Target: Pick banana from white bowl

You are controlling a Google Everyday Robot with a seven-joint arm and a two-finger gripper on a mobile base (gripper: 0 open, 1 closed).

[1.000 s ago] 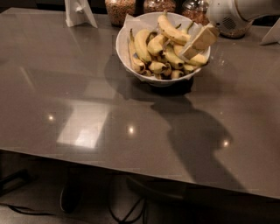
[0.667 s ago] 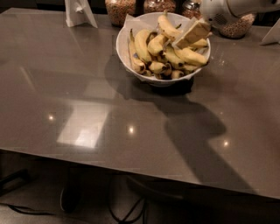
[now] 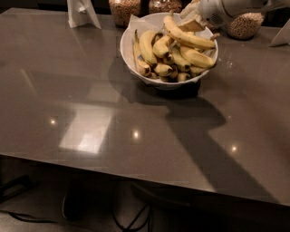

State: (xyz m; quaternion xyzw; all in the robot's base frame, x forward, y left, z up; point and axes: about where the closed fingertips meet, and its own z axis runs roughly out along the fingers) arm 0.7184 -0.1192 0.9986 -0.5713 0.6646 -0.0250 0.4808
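Hovering over the far right rim of the white bowl [image 3: 128,50], the end effector [image 3: 192,21] sits farther back than a second ago, when it lay across the right side of the fruit pile. Whether it is open or closed cannot be told, nor whether it has hold of anything. Its tip is just above the upper end of the banana [image 3: 192,40], which lies on top of the pile, running from the bowl's far side toward its right rim, now uncovered along most of its length. The bowl has not shifted on the table [image 3: 90,90]. The arm [image 3: 231,8] reaches in from the upper right, in front of a grain jar [image 3: 244,25].
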